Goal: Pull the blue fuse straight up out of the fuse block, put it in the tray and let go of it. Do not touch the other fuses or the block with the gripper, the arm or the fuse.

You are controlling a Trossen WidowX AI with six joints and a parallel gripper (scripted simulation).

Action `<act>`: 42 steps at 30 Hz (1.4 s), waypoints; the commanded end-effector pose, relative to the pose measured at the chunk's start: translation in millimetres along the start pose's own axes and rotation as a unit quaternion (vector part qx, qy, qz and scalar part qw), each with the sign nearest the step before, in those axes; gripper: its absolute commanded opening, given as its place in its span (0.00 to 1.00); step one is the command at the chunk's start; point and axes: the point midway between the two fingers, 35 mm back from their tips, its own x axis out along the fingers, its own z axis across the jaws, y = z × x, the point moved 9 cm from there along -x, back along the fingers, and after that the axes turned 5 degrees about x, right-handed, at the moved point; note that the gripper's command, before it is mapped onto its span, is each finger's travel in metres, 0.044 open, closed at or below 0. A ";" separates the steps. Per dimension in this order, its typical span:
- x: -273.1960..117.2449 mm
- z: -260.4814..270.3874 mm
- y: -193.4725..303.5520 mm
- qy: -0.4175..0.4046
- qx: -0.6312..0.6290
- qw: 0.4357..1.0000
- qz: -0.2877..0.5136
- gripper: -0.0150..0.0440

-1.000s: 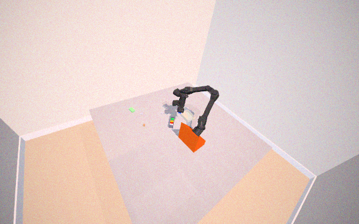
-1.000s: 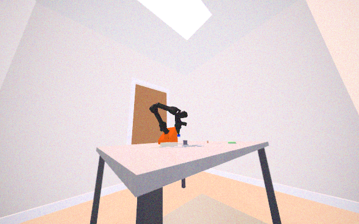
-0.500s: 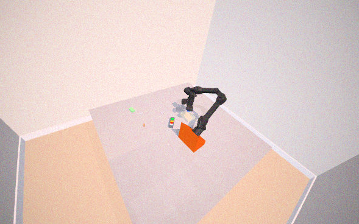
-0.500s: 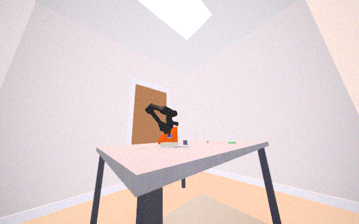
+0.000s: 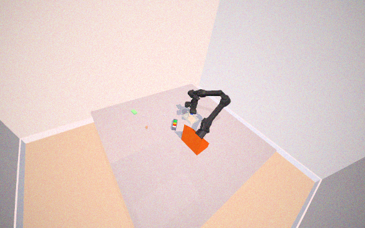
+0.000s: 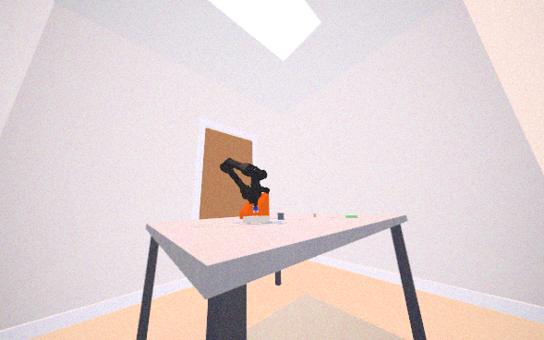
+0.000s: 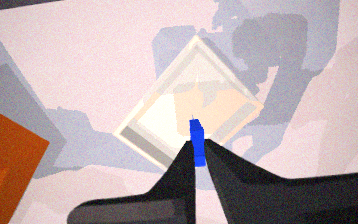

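The blue fuse [image 6: 255, 209] [image 7: 197, 131] is held pointing down, out of the block. My gripper [image 5: 193, 112] [image 6: 255, 205] [image 7: 197, 145] is shut on its upper part. The pale tray [image 5: 186, 118] [image 6: 256, 220] [image 7: 154, 88] lies below; the fuse hangs a little above it in the exterior view. In the wrist view the fuse overlaps the tray's near part. The dark fuse block [image 5: 173, 129] [image 6: 281, 216] [image 7: 10, 4] stands apart from the gripper, with green, yellow, red and white fuses in it. Only its edge shows in the wrist view.
The orange wedge-shaped body [image 5: 193, 140] [image 6: 263, 203] [image 7: 10, 150] stands by the arm's base, near the tray and block. A flat green piece [image 5: 134, 111] [image 6: 351, 216] and a small orange-brown piece [image 5: 146, 127] [image 6: 314, 215] lie farther off, beyond the block.
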 end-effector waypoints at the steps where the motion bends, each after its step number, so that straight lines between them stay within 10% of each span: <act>1: 7.7 2.0 0.0 -0.003 -0.003 1.000 0.001 0.25; 16: 25.9 2.4 1.0 -0.002 -0.003 1.000 0.002 0.25; 29: 21.3 0.6 0.9 0.000 0.000 1.000 0.002 0.81; 42: -13.9 2.2 0.6 -0.003 -0.003 1.000 0.001 0.81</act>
